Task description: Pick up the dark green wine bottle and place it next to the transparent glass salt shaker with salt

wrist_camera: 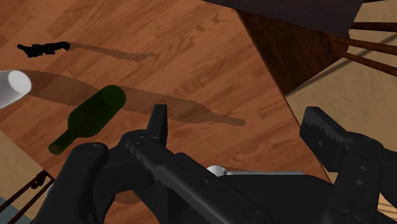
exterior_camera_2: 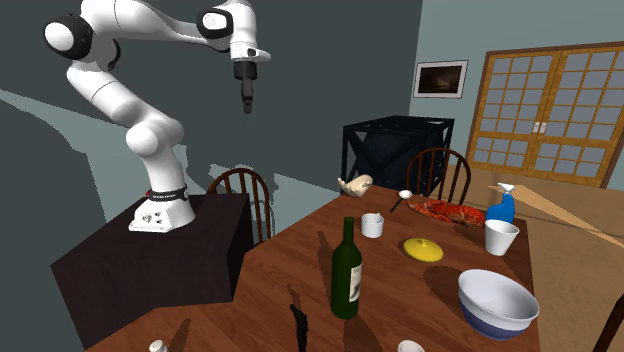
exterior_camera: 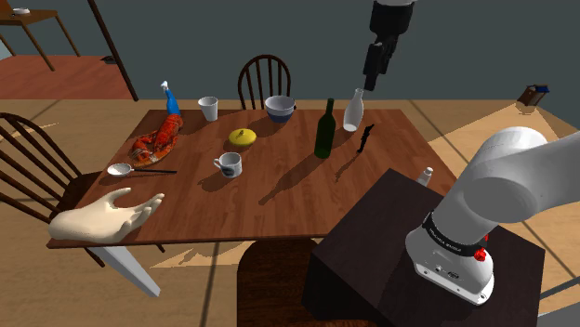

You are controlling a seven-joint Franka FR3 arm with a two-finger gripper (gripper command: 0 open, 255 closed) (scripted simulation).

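The dark green wine bottle stands upright near the table's far right part; it also appears in the second exterior view and under the hand. The small salt shaker with a pale cap stands at the table's right edge beside the stand, low in the second exterior view. My gripper hangs high above the table, up and to the right of the bottle, far from both. Its fingers stand apart with nothing between them.
A white vase and a small black object stand right of the bottle. A bowl, cup, mug, yellow lid, lobster, spoon and model hand fill the table's left half. Chairs ring the table.
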